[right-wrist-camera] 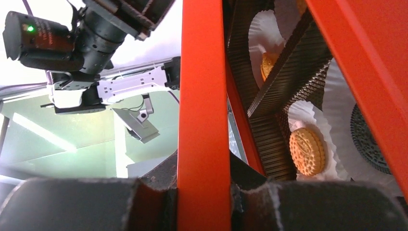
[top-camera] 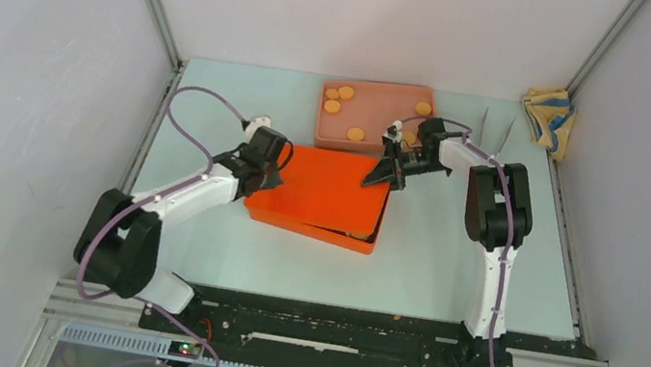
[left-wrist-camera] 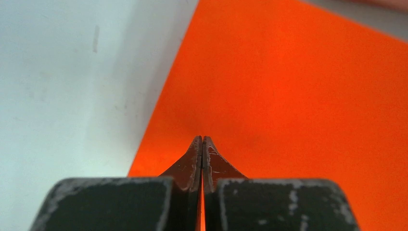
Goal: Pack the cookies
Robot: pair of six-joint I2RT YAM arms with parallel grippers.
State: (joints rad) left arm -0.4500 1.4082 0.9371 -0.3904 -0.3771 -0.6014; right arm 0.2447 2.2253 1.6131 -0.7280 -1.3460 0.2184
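Several orange cookies [top-camera: 346, 92] lie in the pink tray [top-camera: 371, 144] at the back. A flat orange box lid [top-camera: 320, 193] covers the box in the middle. My right gripper [top-camera: 392, 169] is shut on the lid's rim [right-wrist-camera: 204, 120] at the far right corner. Under the raised lid an orange cookie [right-wrist-camera: 308, 150] and a black cookie [right-wrist-camera: 368, 139] sit in white paper cups between brown corrugated dividers. My left gripper [left-wrist-camera: 202, 140] is shut with nothing in it, its tips on or just over the lid's top [left-wrist-camera: 288, 96] near the left edge.
A folded yellow and blue cloth [top-camera: 548, 117] lies at the back right corner. Metal tongs [top-camera: 504, 132] lie right of the pink tray. White walls enclose the pale green table [top-camera: 446, 260] on three sides.
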